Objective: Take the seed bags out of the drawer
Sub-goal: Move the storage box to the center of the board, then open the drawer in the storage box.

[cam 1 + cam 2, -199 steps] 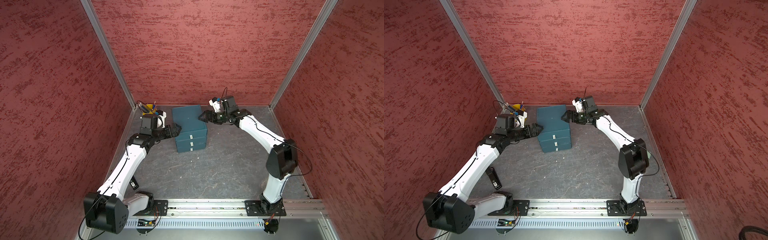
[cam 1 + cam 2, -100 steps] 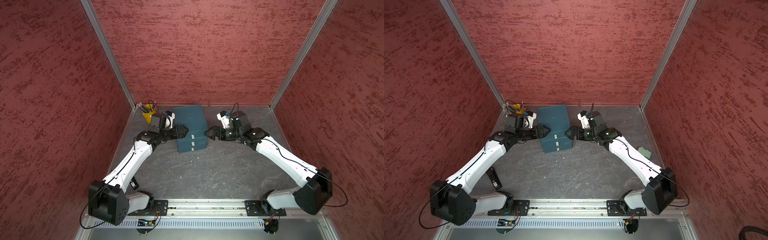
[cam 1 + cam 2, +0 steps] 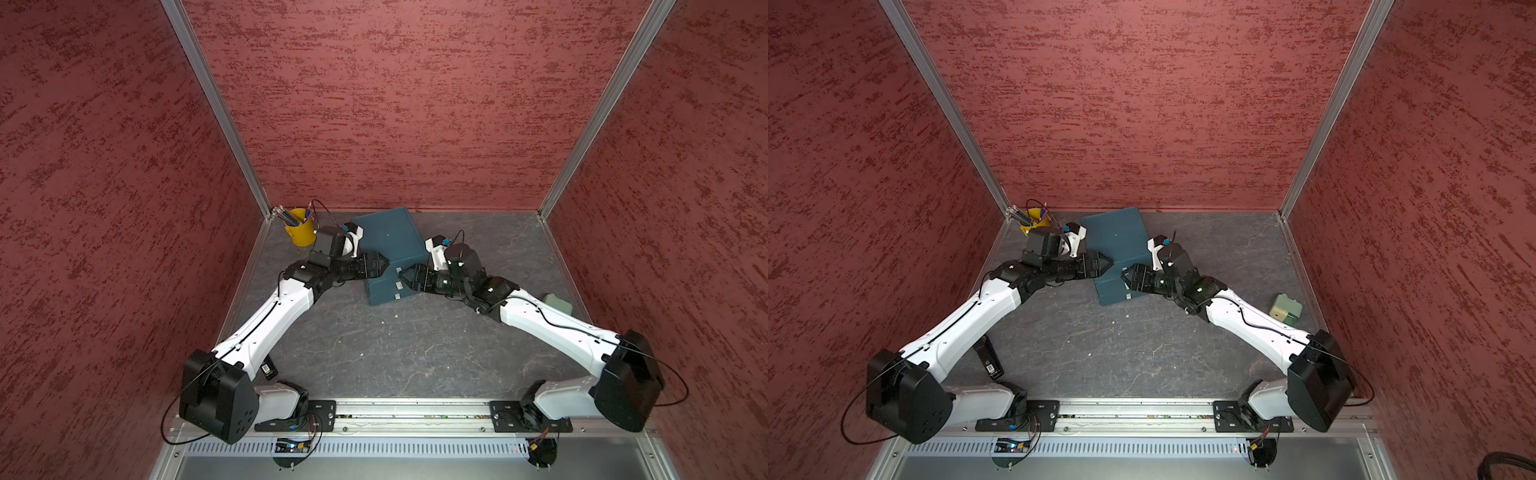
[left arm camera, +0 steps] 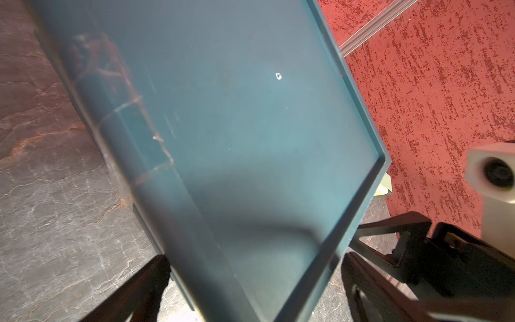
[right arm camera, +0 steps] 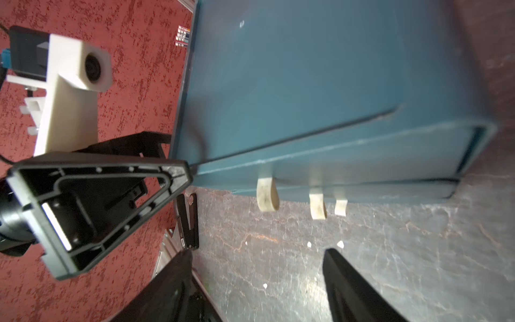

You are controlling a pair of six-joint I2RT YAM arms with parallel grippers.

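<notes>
Barely started: drawers (image 5: pixel 362 161) all closed, no seed bags visible, my right gripper (image 5: pixel 257 252) released and empty by the handles (image 5: pixel 267 195).

The teal drawer cabinet (image 3: pixel 390 237) is looking like smooth, softly sheened plastic, its cream pull tabs (image 5: pixel 267 195) showing dull and scuffed. The table (image 3: pixel 395 353) is looking matt and stone-veined. The red walls (image 3: pixel 395 104) are looking rough, plaster-like, framed by brushed metal rails (image 3: pixel 218 108).

Teal drawer cabinet (image 3: pixel 390 243) with cream handles (image 5: pixel 267 195); grey worktop (image 3: pixel 395 345) veined white and rust; walls (image 3: pixel 395 104) mottled red; yellow pencil cup (image 3: pixel 300 235); pale green box (image 3: pixel 1285 309); white arms (image 3: pixel 274 320) with black joints.
</notes>
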